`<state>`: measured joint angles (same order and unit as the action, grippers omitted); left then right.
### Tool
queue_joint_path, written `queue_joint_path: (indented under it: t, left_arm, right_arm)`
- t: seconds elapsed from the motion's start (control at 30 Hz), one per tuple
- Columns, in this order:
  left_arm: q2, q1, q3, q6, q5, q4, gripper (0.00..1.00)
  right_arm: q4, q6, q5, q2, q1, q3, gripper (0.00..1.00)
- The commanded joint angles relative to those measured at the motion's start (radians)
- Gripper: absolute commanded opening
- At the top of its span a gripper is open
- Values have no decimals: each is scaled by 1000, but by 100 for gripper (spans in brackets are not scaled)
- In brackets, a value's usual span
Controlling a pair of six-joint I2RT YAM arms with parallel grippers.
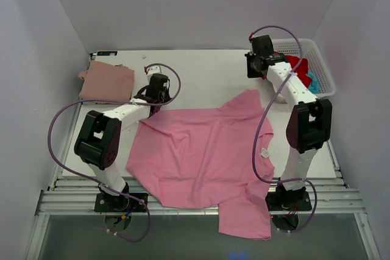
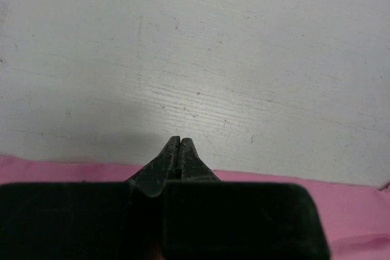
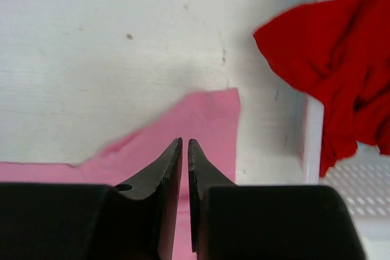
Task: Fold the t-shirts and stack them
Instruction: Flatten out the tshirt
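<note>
From above, the pink tee [image 1: 201,150] lies spread mid-table [image 1: 201,68], one part draped over the near edge. A folded rose tee [image 1: 106,81] sits at the far left corner. A basket [image 1: 323,71] at the far right corner holds a red tee [image 1: 298,64] and a teal tee [image 1: 312,80]. The left wrist view shows the left gripper [image 2: 180,141] pressed closed and empty at the pink tee's far edge. The right wrist view shows the right gripper [image 3: 184,144] closed to a slit, gripping nothing, above a pink sleeve [image 3: 207,120] beside the basket.

Bare far tabletop [image 1: 207,71]; basket [image 1: 304,42] far right, folded rose tee [image 1: 106,81] far left.
</note>
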<state>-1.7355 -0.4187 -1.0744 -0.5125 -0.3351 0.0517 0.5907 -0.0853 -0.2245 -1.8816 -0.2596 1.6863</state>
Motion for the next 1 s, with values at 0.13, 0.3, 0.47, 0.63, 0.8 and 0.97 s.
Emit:
queue_joint_path:
  t: [0.13, 0.3, 0.47, 0.63, 0.8, 0.97]
  left_arm:
    - [62, -46, 51, -26, 48, 4, 0]
    - [155, -80, 140, -52, 87, -33, 38]
    - [235, -107, 197, -80, 91, -26, 60]
    - [278, -112, 238, -93, 76, -9, 60]
    - [298, -112, 241, -95, 51, 14, 59]
    - [320, -112, 254, -96, 30, 25, 59]
  right_arm:
    - [-34, 33, 255, -233, 0, 182, 29]
    - [-46, 27, 330, -303, -1, 159, 43]
    - [-65, 27, 330, -306, -10, 58, 46]
    - [-58, 25, 280, -289, -26, 1, 46]
    - [-28, 27, 229, -289, -49, -27, 41]
    - [89, 19, 88, -300, -76, -2, 34]
